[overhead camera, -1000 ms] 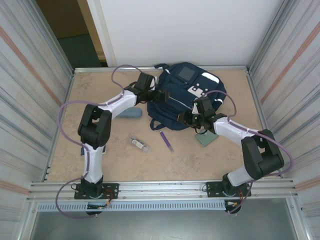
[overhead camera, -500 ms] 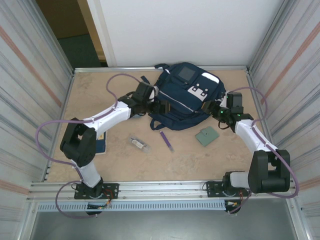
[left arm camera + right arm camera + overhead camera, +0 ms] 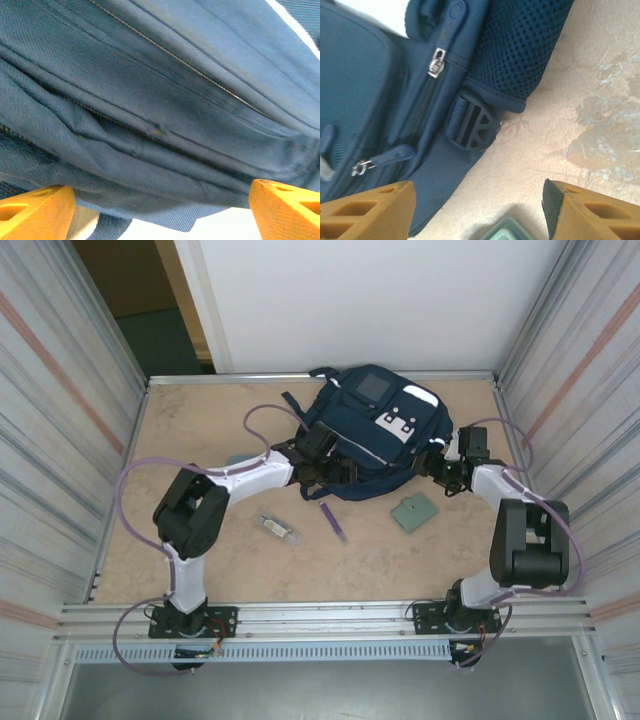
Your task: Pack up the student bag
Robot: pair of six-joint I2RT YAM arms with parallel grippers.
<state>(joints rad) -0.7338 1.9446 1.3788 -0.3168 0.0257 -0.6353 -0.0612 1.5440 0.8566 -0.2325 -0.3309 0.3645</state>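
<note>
Top view: the bag (image 3: pixel 375 425) lies front up between my two grippers. The left gripper (image 3: pixel 330 468) sits at the bag's near-left edge. The right gripper (image 3: pixel 432 462) sits just beside its right side. Neither is clearly nearer. The bag's white patches are too small to read.

Left wrist view: the left gripper (image 3: pixel 160 212) is spread and pinches nothing. The bag (image 3: pixel 160 100) lies directly ahead, its zip seams running crosswise.

Right wrist view: the right gripper (image 3: pixel 480 210) is spread over the table (image 3: pixel 600 100), empty. The bag (image 3: pixel 380 100) lies ahead-left, its buckle (image 3: pixel 470 125) nearest. I find no readable brand.
</note>
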